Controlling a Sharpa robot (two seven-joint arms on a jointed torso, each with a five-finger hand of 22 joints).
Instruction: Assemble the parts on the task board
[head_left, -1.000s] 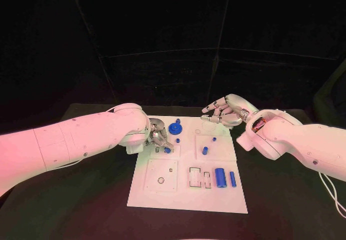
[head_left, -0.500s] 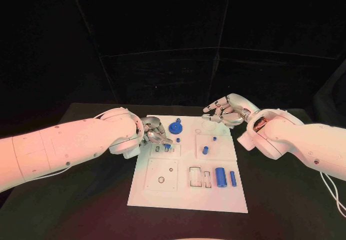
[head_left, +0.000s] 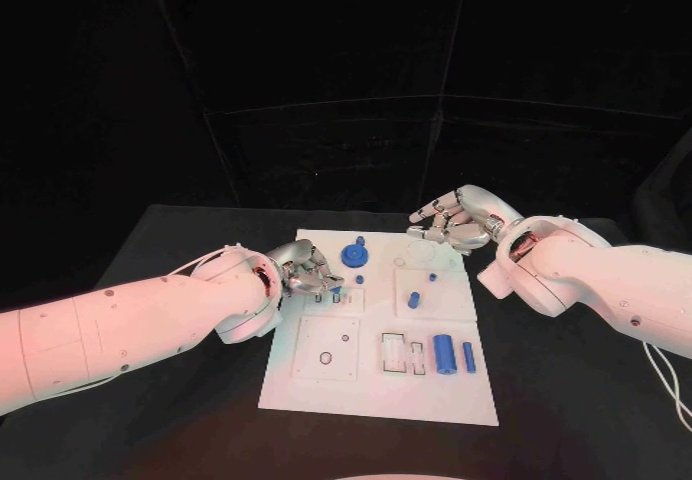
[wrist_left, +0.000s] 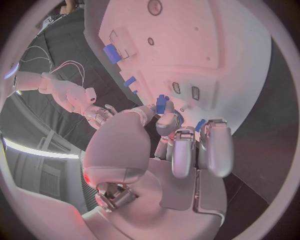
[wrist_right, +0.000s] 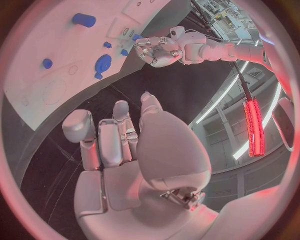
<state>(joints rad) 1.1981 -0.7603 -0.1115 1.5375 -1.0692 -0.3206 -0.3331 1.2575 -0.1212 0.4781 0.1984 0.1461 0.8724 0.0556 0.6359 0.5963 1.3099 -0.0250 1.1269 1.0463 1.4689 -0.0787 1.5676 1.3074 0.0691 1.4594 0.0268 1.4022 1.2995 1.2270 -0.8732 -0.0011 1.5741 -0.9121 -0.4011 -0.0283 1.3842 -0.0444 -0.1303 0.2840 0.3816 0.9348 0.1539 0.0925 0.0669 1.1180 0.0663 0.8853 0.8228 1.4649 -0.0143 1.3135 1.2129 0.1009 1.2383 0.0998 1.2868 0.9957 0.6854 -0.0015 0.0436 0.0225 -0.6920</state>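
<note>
Since a second ago, our left hand has turned but barely shifted, so it is still over the left part of the white board (head_left: 378, 400).

Nearest us on the board we see two blue cylinders (head_left: 443, 352) lying side by side next to some rectangular slots. Further up there's a short blue peg (head_left: 414, 298), and beyond that a round blue disc (head_left: 355, 256).

Our left hand has its fingers curled in around a small blue piece (wrist_left: 162, 103) at the fingertips, right over the board's slots.

Farthest away, our right hand (head_left: 450, 224) hovers over the board's far right corner with fingers loosely bent and apart, holding nothing.
</note>
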